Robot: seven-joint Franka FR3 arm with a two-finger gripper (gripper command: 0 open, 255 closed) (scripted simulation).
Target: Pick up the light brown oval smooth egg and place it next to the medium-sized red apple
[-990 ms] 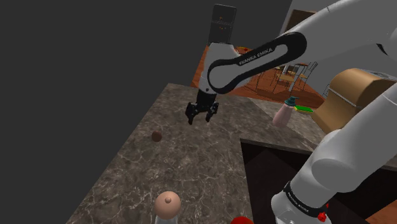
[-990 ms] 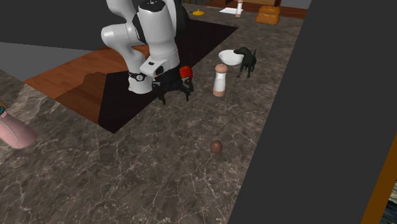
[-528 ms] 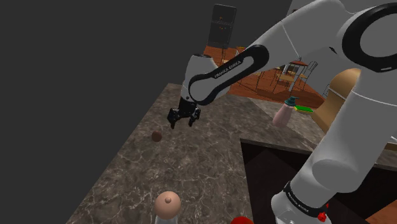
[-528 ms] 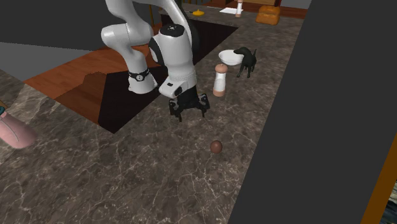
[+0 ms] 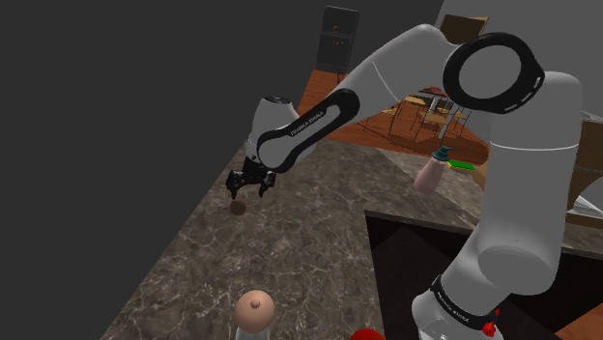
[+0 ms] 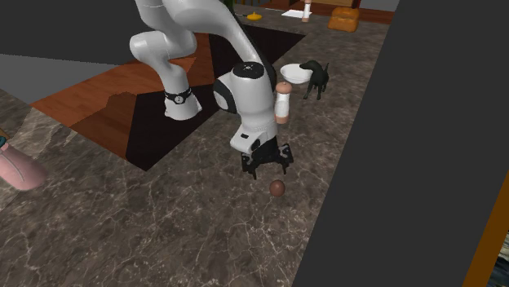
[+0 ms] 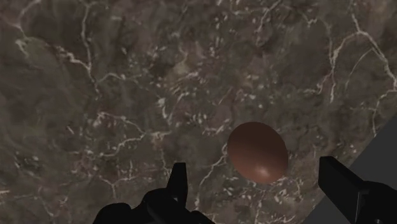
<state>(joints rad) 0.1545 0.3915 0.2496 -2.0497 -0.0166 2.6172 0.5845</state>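
A brown smooth egg (image 5: 237,206) (image 6: 277,187) lies on the dark marble counter (image 5: 290,261), close to the counter's edge by the grey wall. My black gripper (image 5: 246,187) (image 6: 265,166) hangs open just above it, without touching. In the wrist view the egg (image 7: 257,151) sits between the two spread fingers of the gripper (image 7: 254,167), with a gap on each side. A bit of the red apple (image 5: 367,334) shows at the bottom edge of the shoulder view, beside the stand.
A pale shaker with a pinkish cap (image 5: 254,314) (image 6: 282,102) stands on the counter. A pink bottle (image 5: 428,172) (image 6: 18,171) lies further off. A white bowl (image 6: 294,75) and black dog figure (image 6: 315,76) stand behind. A dark sunken recess (image 5: 416,261) adjoins the stand.
The arm has swung across the counter and lowered, bringing the open gripper from well short of the egg to just over it. The egg has not moved.
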